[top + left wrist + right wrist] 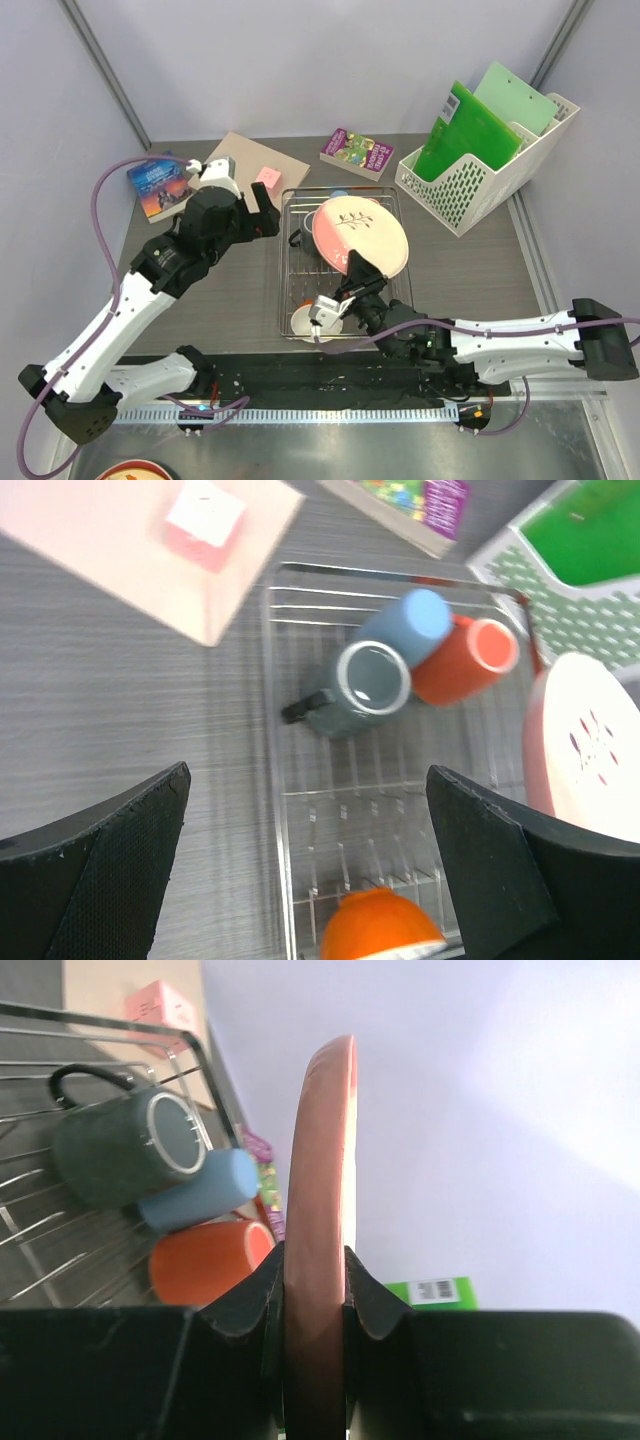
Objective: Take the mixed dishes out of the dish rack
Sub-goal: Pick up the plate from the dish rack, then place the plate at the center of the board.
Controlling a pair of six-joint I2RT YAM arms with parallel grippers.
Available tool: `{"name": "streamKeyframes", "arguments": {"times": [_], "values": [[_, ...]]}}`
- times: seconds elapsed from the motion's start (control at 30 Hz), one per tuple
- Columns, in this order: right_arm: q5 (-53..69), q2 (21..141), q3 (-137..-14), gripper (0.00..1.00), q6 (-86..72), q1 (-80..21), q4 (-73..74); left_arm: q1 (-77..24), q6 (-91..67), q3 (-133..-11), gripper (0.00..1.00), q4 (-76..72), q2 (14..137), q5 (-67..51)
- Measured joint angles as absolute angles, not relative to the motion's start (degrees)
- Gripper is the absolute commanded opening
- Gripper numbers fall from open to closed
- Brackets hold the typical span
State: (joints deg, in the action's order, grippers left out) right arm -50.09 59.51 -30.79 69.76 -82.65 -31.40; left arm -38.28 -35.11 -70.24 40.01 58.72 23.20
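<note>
Pink round plate (seen edge-on) is pinched at its rim between right gripper jaws. Left gripper jaws are spread; below them, dark grey mug, light blue cup and orange mug are held in dish rack.

Both the left arm and the right arm wear white shells broken by chunky black joints, and a purple cable loops along each. The left gripper has matte black, wedge-shaped fingers with a finely textured face.
</note>
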Motion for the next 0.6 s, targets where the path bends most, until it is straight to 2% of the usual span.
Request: {"name": "streamKeyframes", "arguments": {"times": [0.3,0.6], "values": [[-51.2,61.8,-30.7,0.01,81.4,-89.5,-41.9,-38.2,-29.0,-70.6,1.00,37.0,59.5,7.0],[-50.3,67.4,-30.7,0.01,83.8,-93.3,-42.9,-37.8,-27.0,-71.2,1.00,35.5,59.8,5.7]]}}
